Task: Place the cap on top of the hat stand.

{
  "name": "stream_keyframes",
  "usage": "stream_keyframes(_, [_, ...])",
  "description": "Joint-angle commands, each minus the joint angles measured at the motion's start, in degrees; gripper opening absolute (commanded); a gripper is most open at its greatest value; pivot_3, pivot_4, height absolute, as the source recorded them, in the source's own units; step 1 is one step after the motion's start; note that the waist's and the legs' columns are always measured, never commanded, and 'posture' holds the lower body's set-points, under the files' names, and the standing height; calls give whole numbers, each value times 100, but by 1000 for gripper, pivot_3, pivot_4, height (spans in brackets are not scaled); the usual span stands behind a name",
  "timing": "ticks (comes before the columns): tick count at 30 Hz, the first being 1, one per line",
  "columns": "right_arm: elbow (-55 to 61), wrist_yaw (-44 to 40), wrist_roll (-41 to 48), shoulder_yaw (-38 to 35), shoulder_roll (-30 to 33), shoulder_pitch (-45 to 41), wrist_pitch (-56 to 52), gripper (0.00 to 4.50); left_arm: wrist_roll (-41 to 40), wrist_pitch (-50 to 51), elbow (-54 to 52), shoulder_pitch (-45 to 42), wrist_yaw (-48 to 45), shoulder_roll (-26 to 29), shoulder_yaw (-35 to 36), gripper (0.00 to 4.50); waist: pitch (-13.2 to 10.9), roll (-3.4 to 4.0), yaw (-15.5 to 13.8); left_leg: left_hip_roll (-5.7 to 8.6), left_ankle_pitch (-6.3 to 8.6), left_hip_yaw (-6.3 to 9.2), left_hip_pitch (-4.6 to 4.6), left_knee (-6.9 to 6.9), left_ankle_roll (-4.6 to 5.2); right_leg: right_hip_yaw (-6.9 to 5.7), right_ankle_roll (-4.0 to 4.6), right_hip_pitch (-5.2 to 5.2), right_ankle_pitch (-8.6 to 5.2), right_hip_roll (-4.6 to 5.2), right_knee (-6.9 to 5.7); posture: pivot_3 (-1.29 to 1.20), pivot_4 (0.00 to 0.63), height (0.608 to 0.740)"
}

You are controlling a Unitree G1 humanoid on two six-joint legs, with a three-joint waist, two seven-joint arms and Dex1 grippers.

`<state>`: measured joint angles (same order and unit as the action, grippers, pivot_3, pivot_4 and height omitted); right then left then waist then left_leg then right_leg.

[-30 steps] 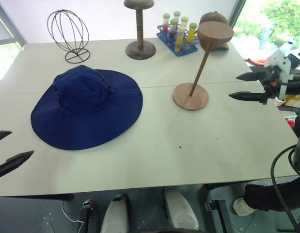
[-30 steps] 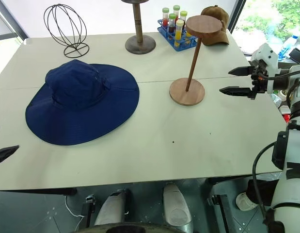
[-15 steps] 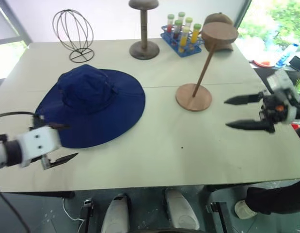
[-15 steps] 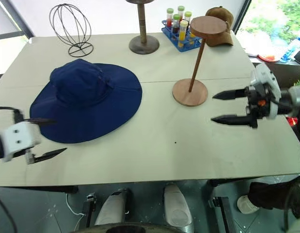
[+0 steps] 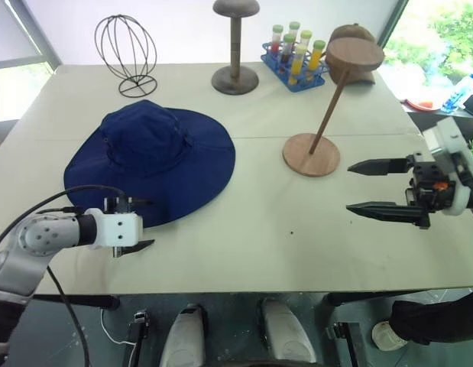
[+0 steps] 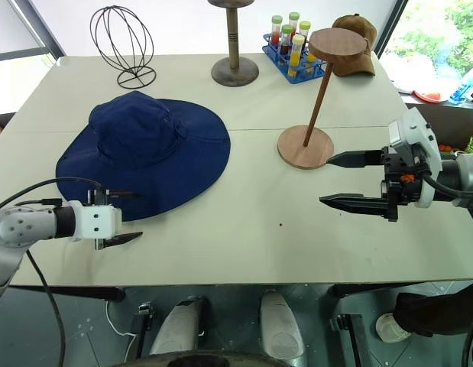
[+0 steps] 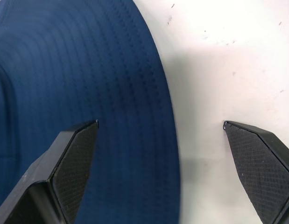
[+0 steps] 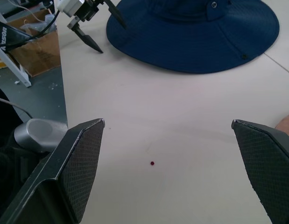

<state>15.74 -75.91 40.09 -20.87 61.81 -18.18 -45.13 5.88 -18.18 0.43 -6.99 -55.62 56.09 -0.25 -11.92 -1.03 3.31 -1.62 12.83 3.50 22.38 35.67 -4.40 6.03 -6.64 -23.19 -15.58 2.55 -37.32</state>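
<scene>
Low at the cap's (image 5: 152,160) near brim, left gripper (image 5: 142,224) spread wide — perhaps straddling it, right gripper (image 5: 362,186) wide, empty.

Large pale bench (image 5: 244,206) fills the middle of the frame, a thin seam running across it. White wall (image 5: 175,23) along the top. Windows at upper left (image 5: 14,46) and upper right (image 5: 442,30), bright daylight, green foliage outside at right. Grey floor (image 5: 83,336) along the bottom edge. Cardboard box (image 8: 34,49) on the floor beside the bench, possibly with cables inside.
</scene>
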Motion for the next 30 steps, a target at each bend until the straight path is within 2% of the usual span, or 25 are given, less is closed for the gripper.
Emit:
stream_keyframes(1, [174,156,160,-156,83,-11,4,4500,622,-94,796,-312,568,-236,-285,4483,12,20,-23,0,0,0,-1,4,0,0,-3,3,1,0,1,0,150,740])
stream_keyframes(4, [183,235,204,-110,88,-24,24,4500,952,-5,1086,-615,1163,-595,-408,4483,39,63,-79,0,-1,-1,-2,23,1,0,-17,15,-3,0,1,0,150,740])
stream_keyframes(7, [152,303,228,-34,88,-99,46,4500,1608,223,1365,-847,2336,-1024,-450,4483,48,78,-117,0,-1,-1,-2,39,1,-1,-22,31,-3,0,1,0,150,740])
stream_keyframes(11, [134,355,225,55,71,-156,97,4500,2394,264,1598,-983,3613,-1342,-568,4483,54,70,-110,0,-1,1,0,45,1,-1,-38,37,4,0,3,0,150,740])
stream_keyframes(14, [109,391,230,133,69,-223,122,4500,2680,256,1832,-1137,4263,-1439,-624,4483,54,68,-94,0,-1,1,0,44,2,-1,-42,35,6,0,3,0,150,740])
stream_keyframes(20, [-13,401,172,331,74,-416,208,4500,3111,203,2626,-1686,4997,-1492,-952,4483,54,67,-76,0,-1,1,2,39,2,-1,-44,30,6,-2,4,0,150,740])
stream_keyframes(30, [-71,403,177,476,70,-560,265,4500,3221,-30,4033,-2894,5562,-1661,-1350,4483,43,46,-82,1,-1,1,21,32,1,-2,-60,14,15,-2,10,0,150,740])
